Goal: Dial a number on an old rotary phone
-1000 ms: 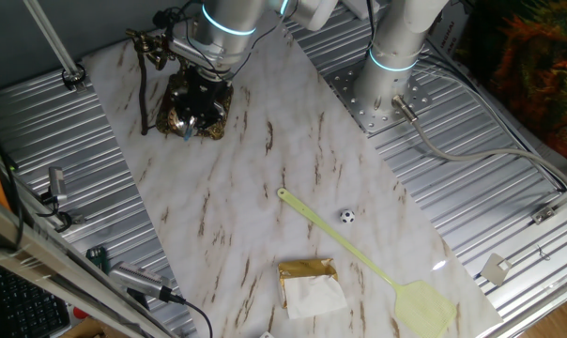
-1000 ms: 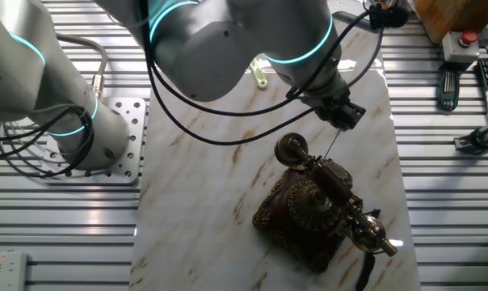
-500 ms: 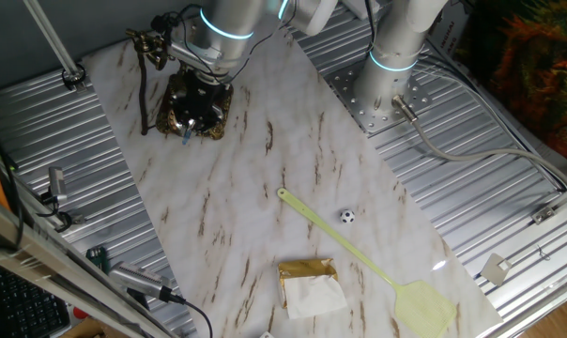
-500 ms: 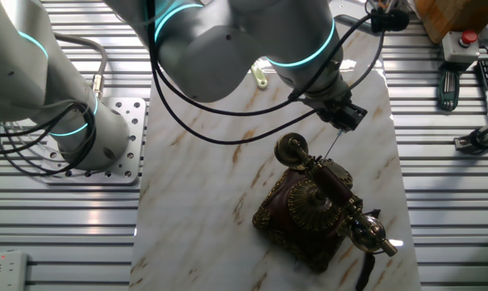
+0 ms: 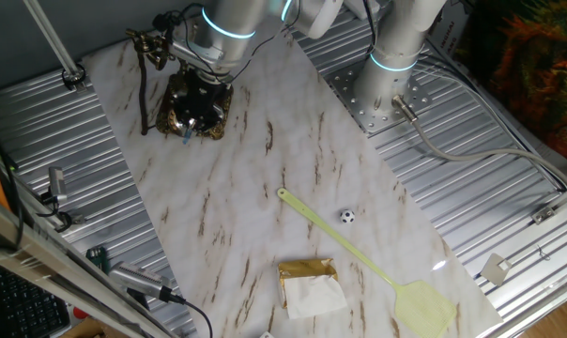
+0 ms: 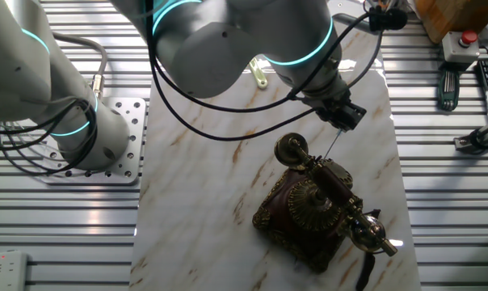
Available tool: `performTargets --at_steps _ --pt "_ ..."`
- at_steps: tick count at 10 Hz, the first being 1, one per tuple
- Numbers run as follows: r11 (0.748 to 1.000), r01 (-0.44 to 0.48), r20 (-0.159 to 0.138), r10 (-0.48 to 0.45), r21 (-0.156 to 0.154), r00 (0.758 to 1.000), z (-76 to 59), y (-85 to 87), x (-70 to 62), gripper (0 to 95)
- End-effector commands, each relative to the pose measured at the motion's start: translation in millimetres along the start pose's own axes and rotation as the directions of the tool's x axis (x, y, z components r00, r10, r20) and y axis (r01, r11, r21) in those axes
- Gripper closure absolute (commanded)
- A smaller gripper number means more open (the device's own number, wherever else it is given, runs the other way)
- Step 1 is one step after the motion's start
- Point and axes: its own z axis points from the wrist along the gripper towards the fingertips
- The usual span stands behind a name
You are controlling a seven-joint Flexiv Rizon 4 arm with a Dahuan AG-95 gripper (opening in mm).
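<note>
At upper left, the arm's gripper [image 6: 346, 115], state indeterminable, hovers just beside the ornate bronze-brown rotary phone [image 6: 318, 212]; a yellow-green plastic fly swatter [image 5: 377, 266] lies well apart, lower right.

I am looking down at the marble board [image 5: 265, 178] lying across the ribbed metal table [image 5: 490, 188]. The arm [image 5: 229, 21] is reaching over the far left corner, where the phone [image 5: 195, 110] is sitting with the gripper [image 5: 201, 94] just beside it; I am not making out how its fingers stand. A dark cord [image 5: 145, 94] is trailing beside the phone. Nearer me, a yellow swatter [image 5: 368, 263] is lying diagonally, a small ball [image 5: 346, 216] just beside its handle, and a gold-and-white packet [image 5: 310, 286] near it.
</note>
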Motion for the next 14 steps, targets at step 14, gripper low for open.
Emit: performTargets --at_steps 14 --pt "0.998 -0.060 -0.031 0.061 0.033 0.998 2.8 -1.0 -0.6 95.0"
